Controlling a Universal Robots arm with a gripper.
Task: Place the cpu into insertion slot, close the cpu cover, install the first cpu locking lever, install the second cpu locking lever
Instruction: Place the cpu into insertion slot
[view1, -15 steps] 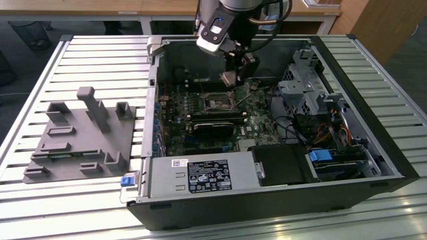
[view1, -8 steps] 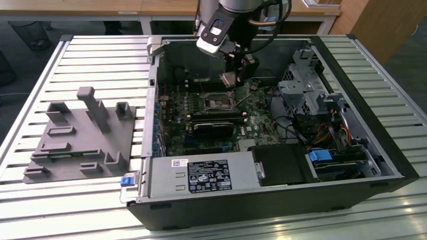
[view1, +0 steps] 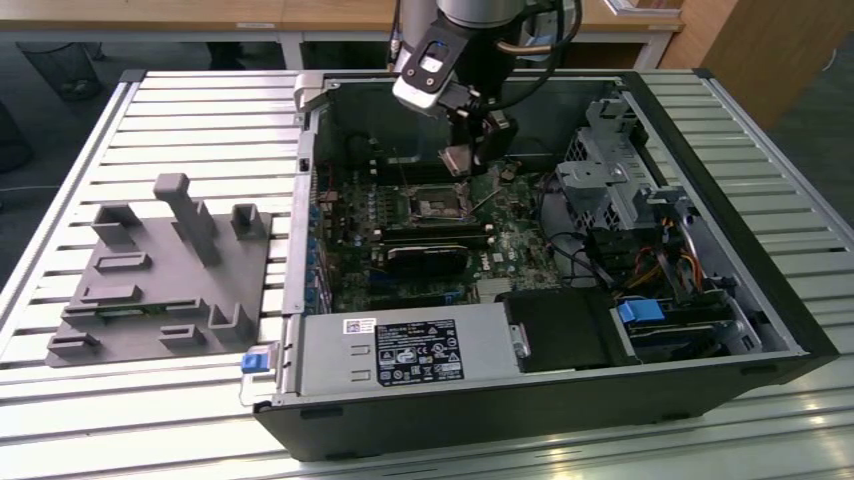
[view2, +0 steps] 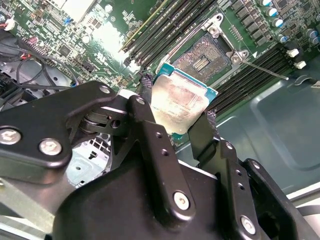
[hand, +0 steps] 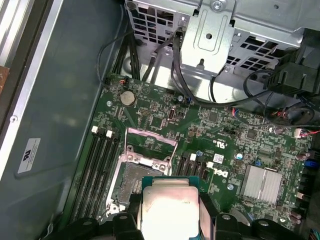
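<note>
Second wrist view: claw (view2: 178, 107) clenched on the cpu (view2: 181, 99), near edge hidden, insertion slot (view2: 202, 58) beyond.

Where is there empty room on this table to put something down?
Bare slats of the table lie between the grey fixture and its far edge, and along its near edge. Inside the computer case it is crowded: cables, and the end effector holding the cpu.
</note>
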